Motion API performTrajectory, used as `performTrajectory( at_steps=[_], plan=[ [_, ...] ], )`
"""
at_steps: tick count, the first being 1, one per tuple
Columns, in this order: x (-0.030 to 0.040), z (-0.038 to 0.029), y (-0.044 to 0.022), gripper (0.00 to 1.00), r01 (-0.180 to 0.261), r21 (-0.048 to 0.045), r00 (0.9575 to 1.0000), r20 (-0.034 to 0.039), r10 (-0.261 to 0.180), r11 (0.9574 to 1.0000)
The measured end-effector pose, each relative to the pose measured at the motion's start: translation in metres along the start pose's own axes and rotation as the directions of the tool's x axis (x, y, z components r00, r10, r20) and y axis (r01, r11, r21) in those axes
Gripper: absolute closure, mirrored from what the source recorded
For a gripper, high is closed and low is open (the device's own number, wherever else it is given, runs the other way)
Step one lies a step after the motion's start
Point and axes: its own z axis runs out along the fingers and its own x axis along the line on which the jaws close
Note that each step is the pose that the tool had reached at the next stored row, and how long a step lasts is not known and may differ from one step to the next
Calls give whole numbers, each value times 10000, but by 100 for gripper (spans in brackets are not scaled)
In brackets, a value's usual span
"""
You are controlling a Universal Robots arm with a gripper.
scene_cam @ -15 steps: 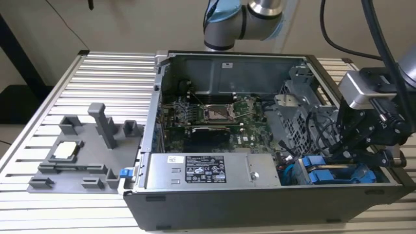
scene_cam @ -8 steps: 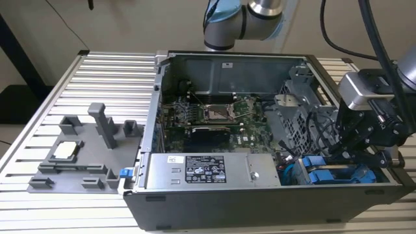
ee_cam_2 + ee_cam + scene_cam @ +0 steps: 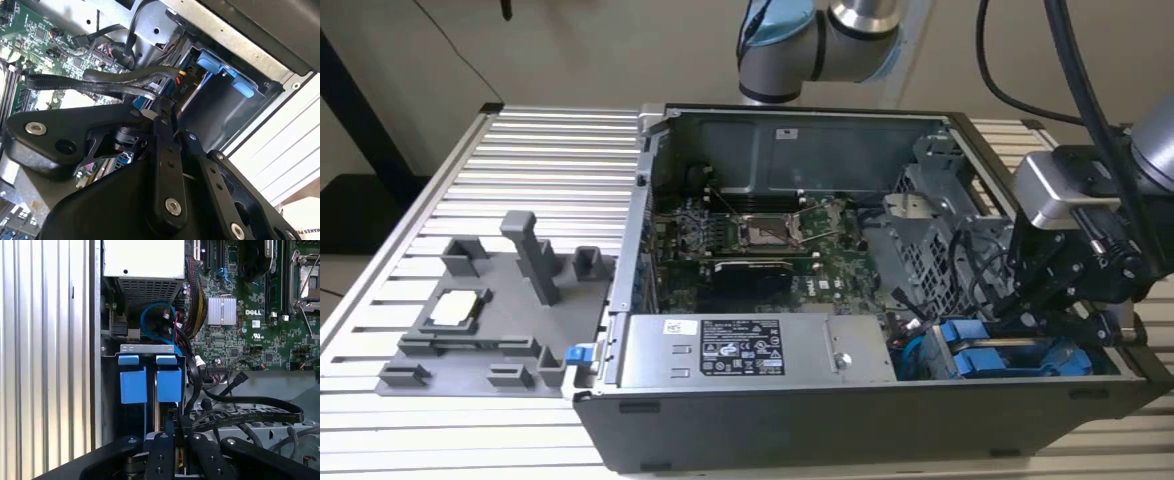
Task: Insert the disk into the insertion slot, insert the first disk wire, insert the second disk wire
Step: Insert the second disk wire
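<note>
Item: disk (image 3: pixel 169 384), sitting seated in the insertion slot (image 3: pixel 145 348) beside a like blue carrier (image 3: pixel 133 385); insertion looks done. Your gripper (image 3: pixel 162 107) is pinching nearly closed at a black wire (image 3: pixel 100 82) by the bay, so wiring is remaining.

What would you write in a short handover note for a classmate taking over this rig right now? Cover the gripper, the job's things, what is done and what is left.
Gripper: down inside the open computer case at the exterior view's right, at the drive cage. Its fingers appear closed at a black cable end, though the grip itself is hard to see.
Disk: two blue carrier ends sit side by side in the cage, so the disk looks seated.
Done: disk insertion, apparently.
Left: wires. Black cables lie loose beside the cage; whether either is plugged in cannot be told.
</note>
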Motion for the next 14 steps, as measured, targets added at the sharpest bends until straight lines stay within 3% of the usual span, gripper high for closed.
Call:
performTrajectory(
  at_steps=[6, 7, 10, 14],
  plan=[
    [-2, -26, 1, 75, 0, 0, 10000, 2, 0, 10000],
    [-5, -51, 2, 75, 0, -1, 10000, 3, 0, 10000],
    [-24, -236, 10, 75, 0, 0, 10000, 0, 0, 10000],
    [-35, -329, 13, 75, 0, -1, 10000, 1, 0, 10000]
  ],
)
